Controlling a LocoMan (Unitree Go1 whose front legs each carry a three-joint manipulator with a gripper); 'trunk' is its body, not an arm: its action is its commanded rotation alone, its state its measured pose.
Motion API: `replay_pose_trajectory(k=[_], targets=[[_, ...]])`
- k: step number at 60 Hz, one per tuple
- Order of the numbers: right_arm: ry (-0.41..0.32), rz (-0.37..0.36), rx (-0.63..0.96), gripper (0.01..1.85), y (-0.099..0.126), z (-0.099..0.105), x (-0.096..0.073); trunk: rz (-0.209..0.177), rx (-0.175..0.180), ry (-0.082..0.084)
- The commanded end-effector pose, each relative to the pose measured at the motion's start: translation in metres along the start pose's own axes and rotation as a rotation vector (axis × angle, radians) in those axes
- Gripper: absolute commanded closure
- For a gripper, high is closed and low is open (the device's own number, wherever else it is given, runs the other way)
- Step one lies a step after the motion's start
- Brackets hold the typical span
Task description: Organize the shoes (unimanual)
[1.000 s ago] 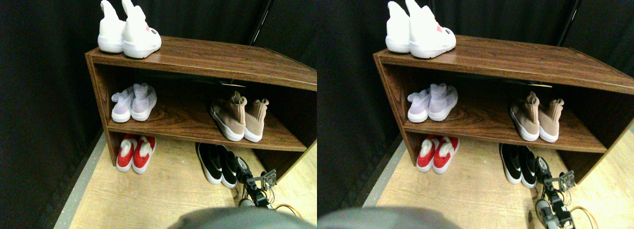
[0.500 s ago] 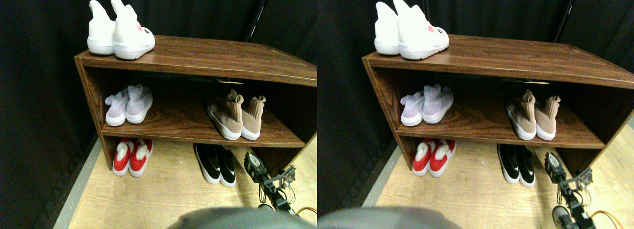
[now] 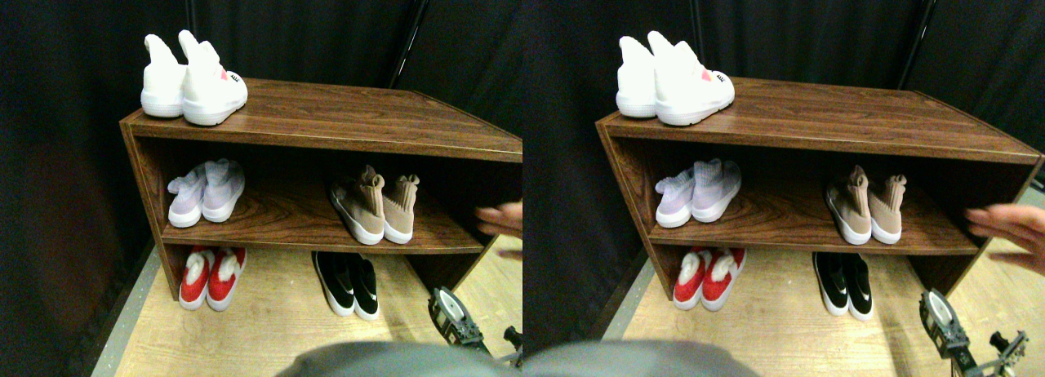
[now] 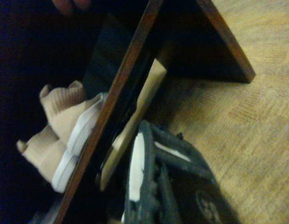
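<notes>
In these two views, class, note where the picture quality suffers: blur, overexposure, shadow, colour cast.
Stereo pair view: the white shoes on top are blown out, detail lost; a hand at the right edge is motion-blurred; the shelf's edges bow from the wide lens; its inside lies in shadow. Wrist view: soft, dim and yellowish throughout; the claw up close is blurred, and the tan shoes are fuzzy.

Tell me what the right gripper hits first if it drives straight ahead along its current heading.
Judging from the wrist view, the right gripper points at the front edge of the middle shelf, so it would likely strike that board first, beside the tan shoes. Depth is unclear.
</notes>
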Motion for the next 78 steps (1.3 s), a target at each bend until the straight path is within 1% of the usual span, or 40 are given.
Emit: replay_pose_trajectory(k=[1,3,6,10,13,14,17,19,21,29,31,37,42,43,50,51,52,54,55,74,78], targets=[[0.030,0.083,-0.013,1.80,0.017,-0.002,-0.008,-0.004,-0.005,-0.030],[0.031,0.090,-0.022,1.80,0.021,-0.002,-0.011,-0.004,-0.005,-0.033],[0.035,0.105,-0.057,1.80,0.029,-0.003,-0.016,-0.007,-0.006,-0.044],[0.036,0.129,-0.071,1.80,0.039,-0.005,-0.024,-0.008,-0.007,-0.050],[0.041,0.145,-0.079,1.80,0.043,-0.006,-0.026,-0.008,-0.007,-0.053],[0.039,0.152,-0.084,1.80,0.046,-0.007,-0.028,-0.007,-0.007,-0.059],[0.040,0.172,-0.089,1.80,0.051,-0.010,-0.032,-0.007,-0.009,-0.064],[0.041,0.174,-0.085,1.80,0.052,-0.011,-0.033,-0.006,-0.009,-0.066],[0.040,0.174,-0.086,1.80,0.055,-0.013,-0.035,-0.004,-0.011,-0.072],[0.047,0.200,-0.095,1.80,0.064,-0.022,-0.042,-0.002,-0.010,-0.079],[0.063,0.198,-0.080,1.80,0.066,-0.024,-0.042,-0.002,-0.008,-0.081],[0.058,0.196,-0.077,1.80,0.068,-0.029,-0.043,-0.001,-0.008,-0.082],[0.060,0.202,-0.081,1.80,0.069,-0.031,-0.044,0.000,-0.008,-0.080],[0.060,0.202,-0.081,1.80,0.069,-0.031,-0.044,-0.003,-0.005,-0.077],[0.061,0.205,-0.070,1.80,0.071,-0.034,-0.045,-0.003,-0.005,-0.077],[0.061,0.205,-0.070,1.80,0.071,-0.034,-0.045,-0.003,-0.005,-0.077],[0.061,0.207,-0.074,1.80,0.071,-0.034,-0.045,-0.011,-0.002,-0.075],[0.056,0.210,-0.085,1.80,0.071,-0.034,-0.045,-0.011,-0.002,-0.075],[0.054,0.211,-0.088,1.80,0.072,-0.034,-0.045,-0.013,-0.001,-0.071],[0.066,0.217,-0.090,1.80,0.073,-0.033,-0.044,-0.023,0.001,-0.064],[0.047,0.214,-0.088,1.80,0.072,-0.032,-0.045,-0.023,0.000,-0.064]])
